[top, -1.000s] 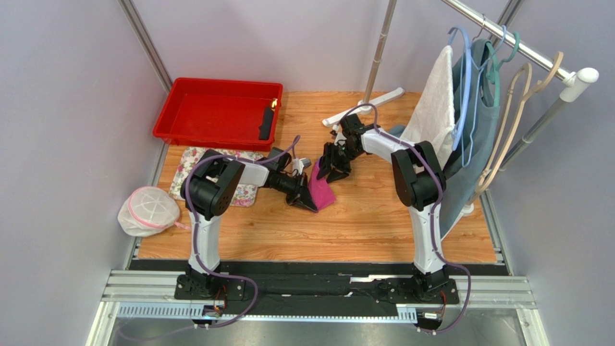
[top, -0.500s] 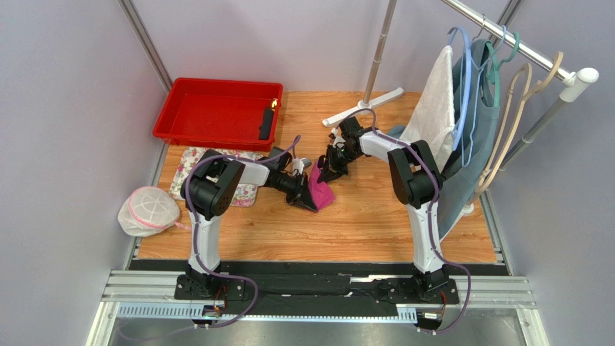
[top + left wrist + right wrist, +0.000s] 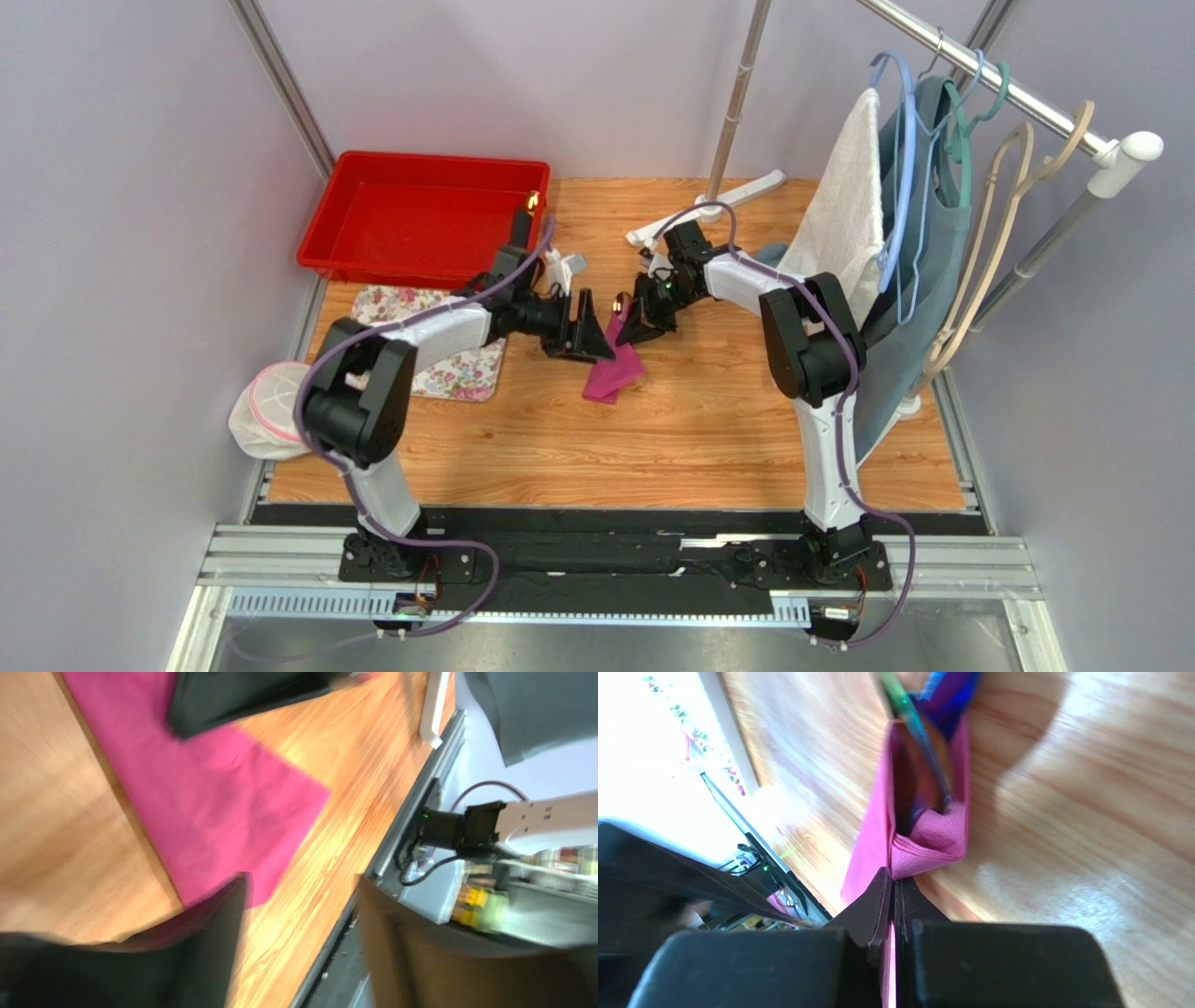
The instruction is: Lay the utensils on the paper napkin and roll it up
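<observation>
right fingers (image 3: 875,911): pinched shut on paper napkin (image 3: 927,843) fold, utensils (image 3: 946,689) tucked inside | left fingers (image 3: 210,952): apart, empty, left of napkin | napkin on desk (image 3: 701,420)

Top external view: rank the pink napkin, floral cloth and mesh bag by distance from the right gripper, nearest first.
1. pink napkin, pinched in the right gripper, mid-scene.
2. floral cloth, off to the left.
3. mesh bag, far left edge.
</observation>
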Robot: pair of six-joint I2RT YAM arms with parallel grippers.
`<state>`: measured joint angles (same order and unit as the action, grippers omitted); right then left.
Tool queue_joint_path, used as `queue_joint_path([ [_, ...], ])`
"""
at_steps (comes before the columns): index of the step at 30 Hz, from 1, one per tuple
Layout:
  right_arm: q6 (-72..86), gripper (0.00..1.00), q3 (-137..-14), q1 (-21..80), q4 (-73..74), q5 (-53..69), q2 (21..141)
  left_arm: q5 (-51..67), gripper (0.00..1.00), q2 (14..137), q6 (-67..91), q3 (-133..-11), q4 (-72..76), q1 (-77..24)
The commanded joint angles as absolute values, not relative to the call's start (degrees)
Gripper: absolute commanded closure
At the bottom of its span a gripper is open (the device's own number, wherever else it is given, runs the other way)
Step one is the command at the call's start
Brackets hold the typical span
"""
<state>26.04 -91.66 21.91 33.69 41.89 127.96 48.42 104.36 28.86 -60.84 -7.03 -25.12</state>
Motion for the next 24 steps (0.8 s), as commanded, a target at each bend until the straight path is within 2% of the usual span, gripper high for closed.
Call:
queue_joint_path([
  [1,23.8,1.00,-91.5,21.4,28.9,42.9,122.9,44.8,0.24,93.9,20.8,-64.9,-12.5,-24.0],
  [2,23.9,1.00,-91.3,21.5,28.7,43.6,122.6,44.7,0.23,91.9,20.5,-65.0,-13.0,-23.3],
  [4,24.1,1.00,-90.8,21.5,27.2,44.2,121.8,44.2,0.01,90.3,20.5,-65.7,-15.0,-21.5],
  [11,22.9,1.00,-90.5,21.5,26.5,46.8,119.4,37.2,0.01,83.7,19.5,-63.8,-16.3,-16.6],
  [17,20.8,1.00,-90.5,21.5,26.8,49.6,116.6,38.8,0.01,77.4,15.9,-58.9,-7.4,-11.6],
  [20,19.1,1.00,-90.8,21.6,27.2,51.1,114.4,46.3,0.01,75.3,11.9,-58.8,-4.8,-9.0],
  [24,16.4,1.00,-92.9,21.7,29.8,53.3,111.8,56.0,0.01,76.6,8.2,-62.1,-12.2,-6.0],
])
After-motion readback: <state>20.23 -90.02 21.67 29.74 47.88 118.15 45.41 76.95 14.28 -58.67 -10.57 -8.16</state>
